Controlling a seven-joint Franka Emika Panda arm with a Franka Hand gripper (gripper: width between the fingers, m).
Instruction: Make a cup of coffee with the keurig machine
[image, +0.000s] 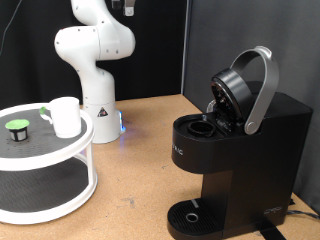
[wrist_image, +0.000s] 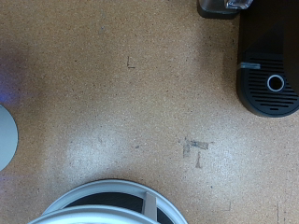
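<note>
White cup (image: 66, 115) sits on the round stand (image: 50, 150), at nine o'clock from the open-lidded keurig machine (image: 235, 150); claw barely in view, state unknown.

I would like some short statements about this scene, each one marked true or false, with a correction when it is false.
1. The keurig machine has its lid raised. True.
2. The cup stands on the machine's drip base. False: it stands on the round white stand, top tier.
3. A green-topped pod lies on the stand beside the cup. True.
4. The tool holds the cup. False: only the tool's tips are in view, and the cup stands free.
</note>
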